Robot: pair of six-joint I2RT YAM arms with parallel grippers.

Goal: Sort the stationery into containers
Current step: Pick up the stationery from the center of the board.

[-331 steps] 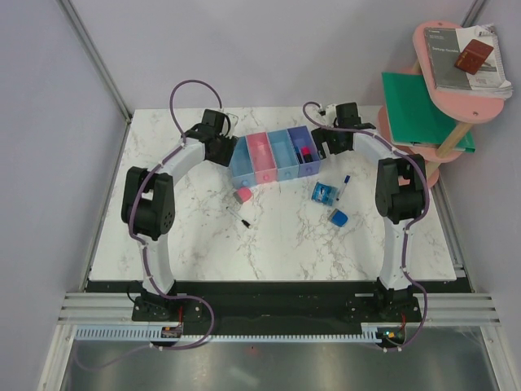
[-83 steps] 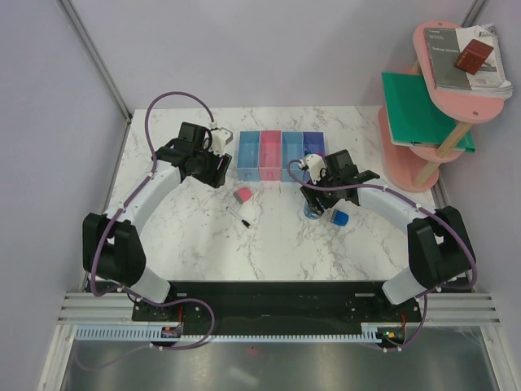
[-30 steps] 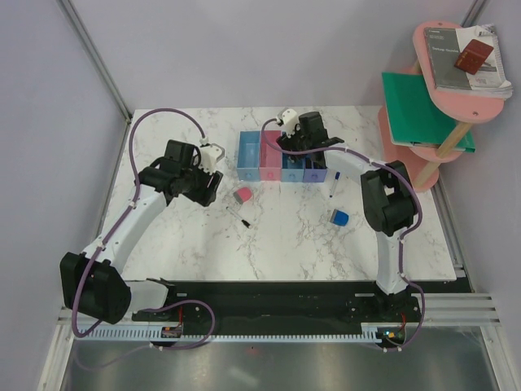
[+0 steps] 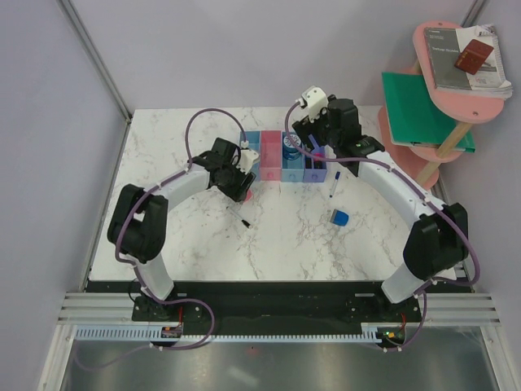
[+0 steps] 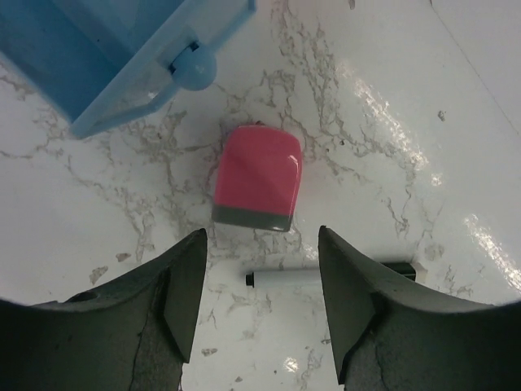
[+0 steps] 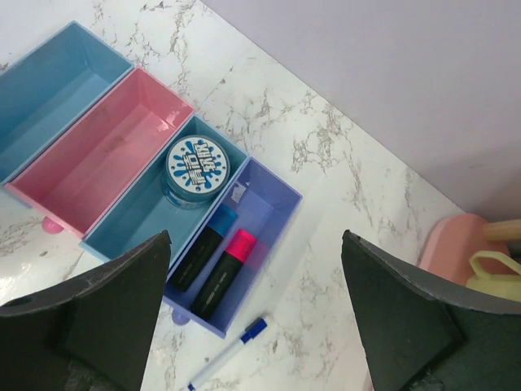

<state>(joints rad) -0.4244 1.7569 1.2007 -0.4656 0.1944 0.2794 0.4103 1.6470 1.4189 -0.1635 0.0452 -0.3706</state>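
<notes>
The four joined containers (image 4: 269, 159) stand at the table's back middle. My left gripper (image 4: 239, 184) is open and empty, low over the pink-grey eraser (image 5: 259, 187), which lies just ahead of its fingertips (image 5: 186, 285). The thin pen (image 5: 285, 278) lies below the jaws. My right gripper (image 6: 256, 322) is open and empty, high above the bins. A round blue tin (image 6: 195, 167) lies in the third bin. A pink-tipped black marker (image 6: 224, 273) and a blue-tipped one (image 6: 199, 248) lie in the purple bin (image 6: 277, 204). The blue-capped white marker (image 6: 228, 354) and a blue block (image 4: 339, 217) lie on the table.
A pink round shelf (image 4: 456, 94) stands at the right edge, holding a green folder (image 4: 419, 110) and books (image 4: 468, 57). The first light blue bin (image 6: 57, 90) and the pink bin (image 6: 106, 155) hold nothing. The left bin's corner (image 5: 122, 49) is close ahead of my left gripper.
My left gripper has moved right and now hangs over the eraser. My right gripper has lifted back from the third bin, where the round blue tin now lies.
</notes>
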